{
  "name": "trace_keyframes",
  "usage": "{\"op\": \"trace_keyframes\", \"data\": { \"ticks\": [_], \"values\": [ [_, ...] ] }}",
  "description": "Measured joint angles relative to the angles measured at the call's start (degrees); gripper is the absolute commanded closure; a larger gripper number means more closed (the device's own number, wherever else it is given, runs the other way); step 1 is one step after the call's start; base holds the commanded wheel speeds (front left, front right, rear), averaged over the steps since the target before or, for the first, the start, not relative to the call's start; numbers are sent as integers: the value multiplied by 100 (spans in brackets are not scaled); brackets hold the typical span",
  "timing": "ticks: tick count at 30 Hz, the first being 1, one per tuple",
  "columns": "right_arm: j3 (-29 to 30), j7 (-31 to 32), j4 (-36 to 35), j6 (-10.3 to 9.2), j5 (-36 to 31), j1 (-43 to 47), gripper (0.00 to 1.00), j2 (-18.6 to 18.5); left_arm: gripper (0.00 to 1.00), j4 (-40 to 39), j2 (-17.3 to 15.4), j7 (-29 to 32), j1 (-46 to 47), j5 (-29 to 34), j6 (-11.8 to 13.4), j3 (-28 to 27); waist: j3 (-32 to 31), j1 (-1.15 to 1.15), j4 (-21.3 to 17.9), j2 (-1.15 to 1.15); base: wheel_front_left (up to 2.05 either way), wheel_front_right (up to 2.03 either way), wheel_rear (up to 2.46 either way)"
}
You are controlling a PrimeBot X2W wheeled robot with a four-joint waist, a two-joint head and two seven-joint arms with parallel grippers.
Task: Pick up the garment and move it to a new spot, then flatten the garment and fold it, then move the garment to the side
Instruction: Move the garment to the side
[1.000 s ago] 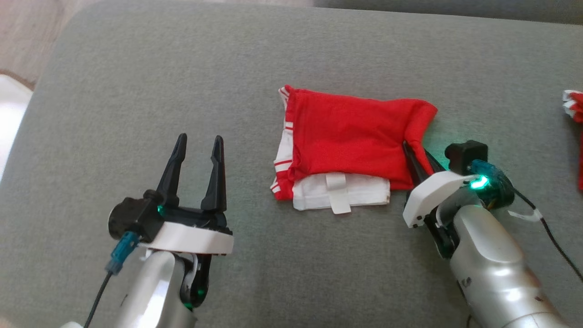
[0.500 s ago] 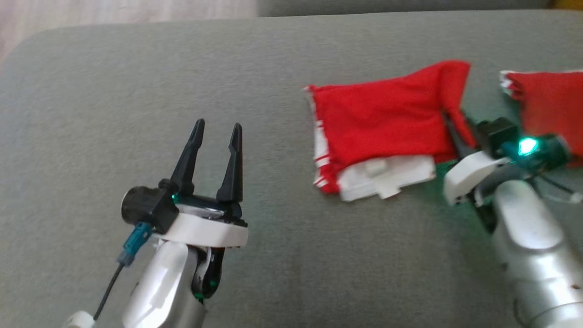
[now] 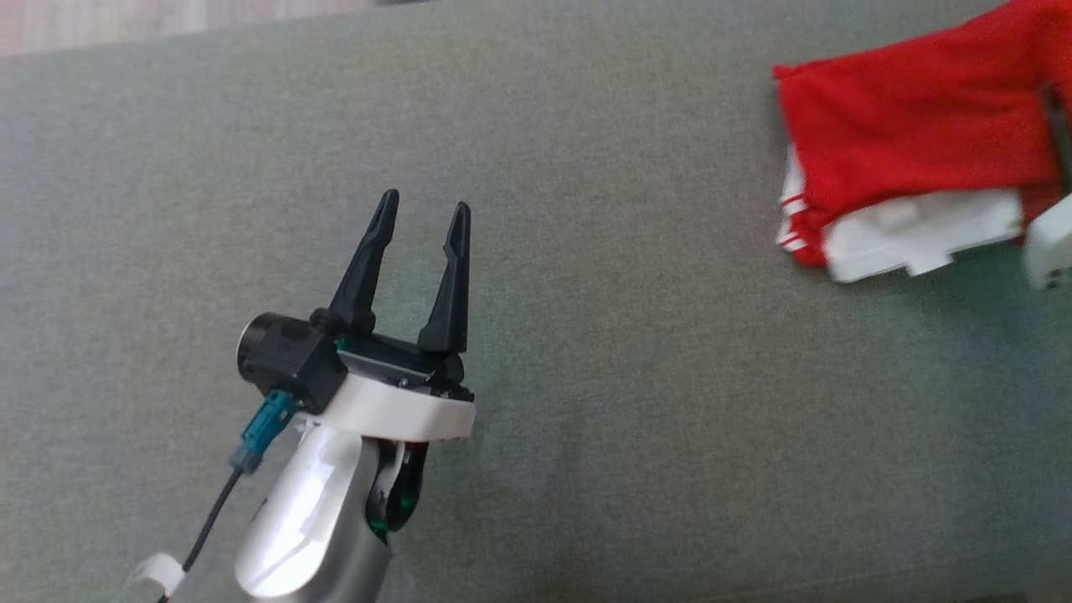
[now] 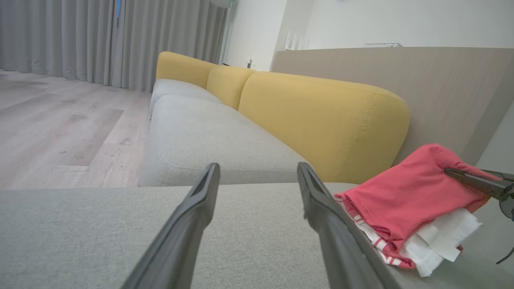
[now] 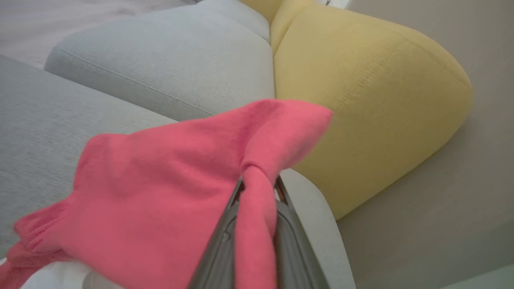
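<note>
Right hand (image 5: 259, 182) clamped on the red garment (image 5: 160, 180) — left hand (image 3: 425, 201) spread wide, empty

Two silver arms with long dark two-fingered pincers: one spread and idle, one clamped.
Item one, the left pincer (image 3: 425, 201): fingers parted wide with nothing between them, tips pointing up and slightly right in the head view; behind it a white plastic collar (image 3: 402, 410), a black wrist camera (image 3: 280, 356) with a teal cable plug (image 3: 260, 431), and a silver forearm (image 3: 310, 519) rising from the lower left edge. Item two, the right pincer (image 5: 260, 182): fingers drawn close, pinching a bunched corner of the red cloth garment (image 5: 160, 180) at the tips; its white housing (image 3: 1047, 251) sits at the head view's right edge.
</note>
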State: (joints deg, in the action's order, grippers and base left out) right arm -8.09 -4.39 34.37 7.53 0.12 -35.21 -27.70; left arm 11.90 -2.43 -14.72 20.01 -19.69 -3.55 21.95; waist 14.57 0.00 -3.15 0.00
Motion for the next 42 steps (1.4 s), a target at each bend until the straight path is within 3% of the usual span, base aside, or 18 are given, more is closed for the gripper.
{"op": "trace_keyframes", "data": {
  "ticks": [8, 16, 17, 18, 19, 28, 42],
  "values": [
    [443, 370, 76, 0, 82, -79, 100, -503, 0, 15, 0, 0, 261, 59, -113, -16, 422, 0, -34, 0, 0, 0, 0],
    [940, 528, 542, 0, 3, -79, 100, -493, 0, 70, 2, 0, 317, 105, -189, -78, 622, 0, 80, 0, 0, 0, 0],
    [1015, 542, 583, 0, -43, -77, 65, -472, 0, 75, 1, 0, 317, 114, -201, -105, 626, 1, 89, 0, 0, 0, 0],
    [1111, 539, 614, 0, -89, -77, 5, -439, 0, 78, 2, 0, 317, 115, -201, -132, 622, 1, 96, 0, 0, 0, 0],
    [1191, 536, 628, 0, -122, -77, 0, -392, 0, 80, 1, 0, 317, 119, -202, -156, 615, 0, 101, 0, 0, 0, 0],
    [1475, 331, 415, 0, -461, -77, 0, 45, 0, 118, 4, 0, 296, 160, -236, -403, 351, 0, 70, 0, 0, 0, 0],
    [1344, -123, -1067, 0, -64, 122, 0, 1106, 0, 60, 3, 0, -210, 81, -167, -929, -440, -1, 181, 0, 0, 0, 0]
  ]
}}
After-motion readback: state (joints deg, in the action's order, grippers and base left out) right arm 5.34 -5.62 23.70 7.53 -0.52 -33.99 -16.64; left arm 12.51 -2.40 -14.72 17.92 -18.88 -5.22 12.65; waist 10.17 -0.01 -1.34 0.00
